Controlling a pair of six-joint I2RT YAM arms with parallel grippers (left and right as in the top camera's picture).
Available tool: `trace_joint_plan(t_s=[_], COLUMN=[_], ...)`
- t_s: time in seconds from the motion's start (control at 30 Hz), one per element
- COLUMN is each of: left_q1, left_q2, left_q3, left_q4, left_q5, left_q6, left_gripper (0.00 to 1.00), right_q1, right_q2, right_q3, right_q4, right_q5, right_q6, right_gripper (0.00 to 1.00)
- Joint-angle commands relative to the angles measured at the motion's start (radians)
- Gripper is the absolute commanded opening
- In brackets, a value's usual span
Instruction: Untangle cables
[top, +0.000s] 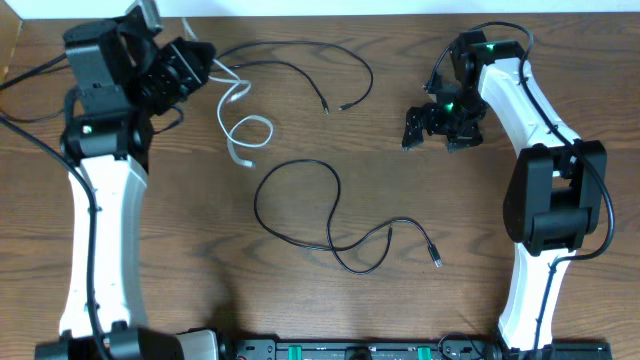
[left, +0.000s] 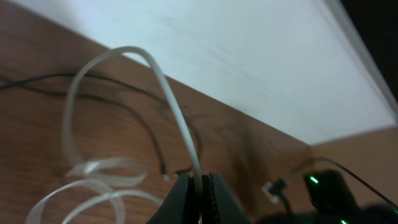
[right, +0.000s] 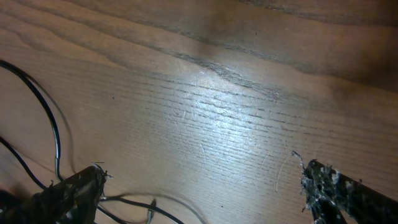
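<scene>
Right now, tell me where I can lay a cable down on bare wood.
Bare table lies between the left arm and the lower black cable, and between that cable and the right arm, below the open right pincer. Crowded: the top left, where the left pincer pinches the white cable beside the upper black cable.

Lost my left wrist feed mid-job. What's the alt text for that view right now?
The left gripper is shut on the white cable, which arcs up from its fingertips, bends left and drops into loose coils above the wooden table. A black cable curves across the wood behind it, its plug end lying near the gripper.
</scene>
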Motion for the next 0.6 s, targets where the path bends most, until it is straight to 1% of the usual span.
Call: trace_joint_plan(t_s=[0.0,0.2,0.43,0.57], left_q1=[0.074,0.225,0.397,0.47], left_q2=[0.04,0.08,0.16,0.237], left_q3=[0.014,0.014,0.013,0.013], left_q4=[0.008,0.008,-0.01,0.013], left_q5=[0.01,0.01,0.009,0.002], left_q6=[0.023,0.038,0.221,0.253], left_gripper=[0.07,0.07,0.07,0.07], right_q1=[0.009,0.008,0.009,0.008], right_q2=[-0.007,-0.007,-0.007,-0.007], right_q3=[-0.005,-0.005,-0.005,-0.005], right_q4=[-0.001,-0.001,0.014,0.018], right_q5=[-0.008,-0.008,-0.008,-0.008], right_q6=[-0.016,-0.015,-0.015,-0.015], right_gripper=[0.99,0.99,0.99,0.99])
